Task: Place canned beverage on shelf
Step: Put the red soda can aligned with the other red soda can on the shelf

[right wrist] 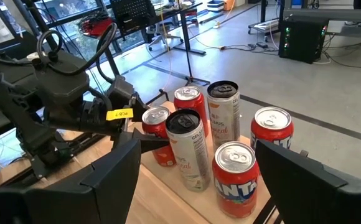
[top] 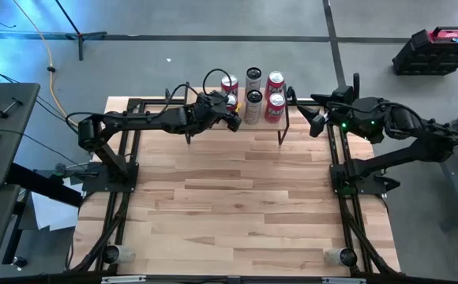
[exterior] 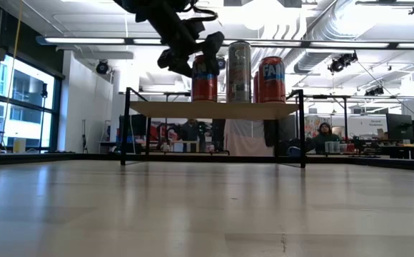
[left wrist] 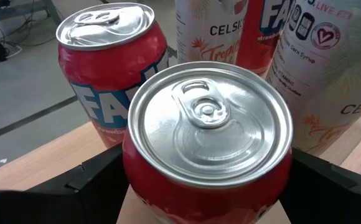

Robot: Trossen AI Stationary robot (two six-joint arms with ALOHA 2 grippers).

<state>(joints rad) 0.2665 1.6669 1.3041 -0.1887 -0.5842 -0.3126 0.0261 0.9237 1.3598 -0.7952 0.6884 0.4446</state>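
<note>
The shelf (exterior: 214,109) stands at the table's far middle and carries several cans. Among them are red cans (top: 275,81) and tall white ones (top: 253,76). My left gripper (left wrist: 208,180) reaches in from the table's left and is shut on a red canned beverage (left wrist: 208,124) at the shelf's near left part (top: 230,101). That can stands upright on its base, level with the others (exterior: 204,82). My right gripper (top: 314,117) hangs open just right of the shelf, holding nothing. My left gripper pinches the red can's side wall just below the top rim (left wrist: 131,177) between its two fingers (left wrist: 87,183), one on each side. The fingers slant down from the table's left. The can stays upright, and in the low view its base is on the shelf top.
A red can (left wrist: 106,56) and a white can (left wrist: 211,31) stand close behind the held one. Bare tabletop (top: 237,197) stretches from the shelf to the near edge. People sit in the room beyond the table (exterior: 325,135).
</note>
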